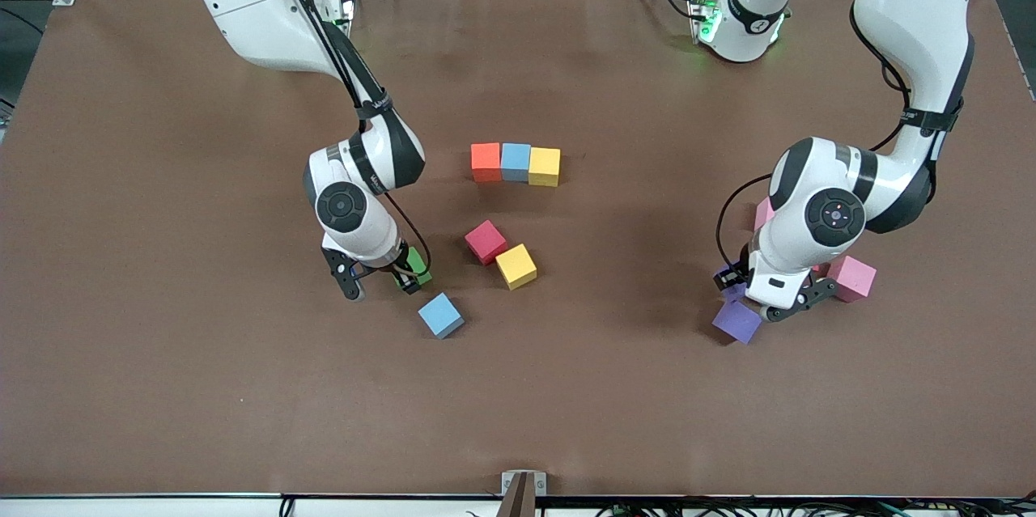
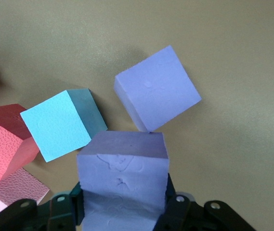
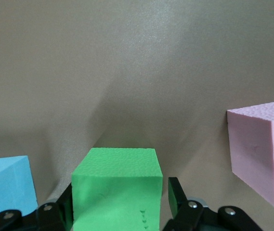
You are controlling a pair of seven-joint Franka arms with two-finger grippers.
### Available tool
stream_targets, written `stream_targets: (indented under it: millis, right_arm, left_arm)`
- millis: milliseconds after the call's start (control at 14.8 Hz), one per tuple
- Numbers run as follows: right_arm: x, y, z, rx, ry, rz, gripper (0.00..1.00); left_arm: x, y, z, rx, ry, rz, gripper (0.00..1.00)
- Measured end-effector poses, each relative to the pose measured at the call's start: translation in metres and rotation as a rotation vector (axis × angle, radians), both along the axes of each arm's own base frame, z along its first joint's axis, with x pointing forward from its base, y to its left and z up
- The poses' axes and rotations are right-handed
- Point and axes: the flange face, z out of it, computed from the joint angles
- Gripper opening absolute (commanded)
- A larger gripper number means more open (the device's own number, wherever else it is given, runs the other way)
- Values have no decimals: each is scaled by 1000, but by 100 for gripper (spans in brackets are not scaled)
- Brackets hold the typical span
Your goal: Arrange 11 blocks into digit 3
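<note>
My left gripper (image 1: 757, 298) is shut on a purple block (image 2: 122, 178), raised over the left arm's end of the table. That block also shows in the front view (image 1: 734, 290). A second purple block (image 1: 736, 321) lies just beside it and shows in the left wrist view too (image 2: 157, 89). My right gripper (image 1: 379, 281) is open, its fingers on either side of the green block (image 3: 117, 192), with a small gap at one finger. In the front view the green block (image 1: 417, 262) rests on the table. An orange (image 1: 486, 162), a blue (image 1: 515, 162) and a yellow block (image 1: 545, 167) form a touching row.
A red (image 1: 486, 242), a yellow (image 1: 516, 266) and a blue block (image 1: 441, 315) lie loose near my right gripper. Pink cubes (image 1: 851, 277) sit by my left gripper. The left wrist view also shows a blue (image 2: 55, 125) and a red block (image 2: 2, 142).
</note>
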Motion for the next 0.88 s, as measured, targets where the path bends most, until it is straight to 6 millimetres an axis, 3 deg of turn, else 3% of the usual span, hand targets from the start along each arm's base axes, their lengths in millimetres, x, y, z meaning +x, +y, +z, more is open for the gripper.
stream_targets:
  millis: [338,878]
  right_arm:
    - [-2,6,1,5,-1,250,0]
    - [-37,65,2,28,30,675,0]
  left_arm:
    - [0,0,0,0,-1,0,42]
    - [0,0,-3,-1,5,0,42]
